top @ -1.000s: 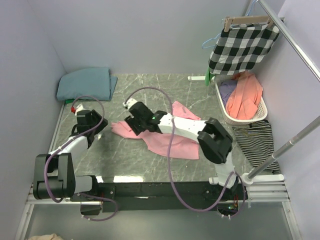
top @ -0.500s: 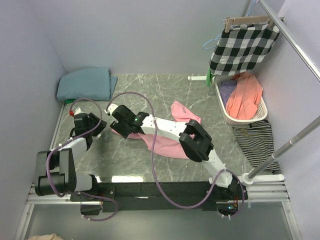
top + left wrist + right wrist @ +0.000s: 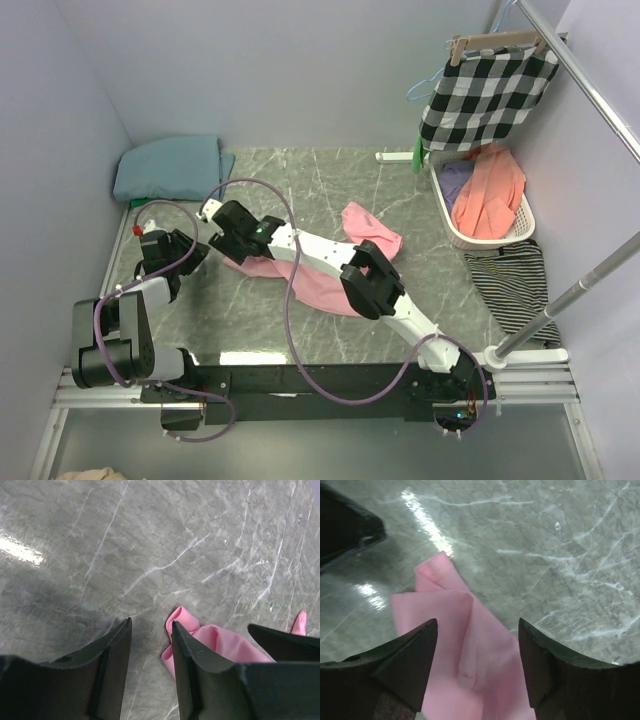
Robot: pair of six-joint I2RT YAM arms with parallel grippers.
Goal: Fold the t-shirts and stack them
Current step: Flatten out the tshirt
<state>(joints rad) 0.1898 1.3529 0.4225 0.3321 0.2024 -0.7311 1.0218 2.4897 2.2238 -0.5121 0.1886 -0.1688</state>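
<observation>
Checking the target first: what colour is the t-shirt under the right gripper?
The t-shirt is light pink, clearest in the right wrist view.

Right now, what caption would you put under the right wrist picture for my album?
Open right end effector hovering over the crumpled pink t-shirt on the grey marbled table.

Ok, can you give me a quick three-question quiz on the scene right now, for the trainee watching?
1. True or false: the teal t-shirt lies folded at the far left corner of the table.
2. Whose wrist view shows the pink t-shirt between its open fingers? A, the left one; B, the right end effector; C, neither.
3. Fill in: the white basket holds an ____ garment.
Key: 1 true; 2 B; 3 orange.
</observation>
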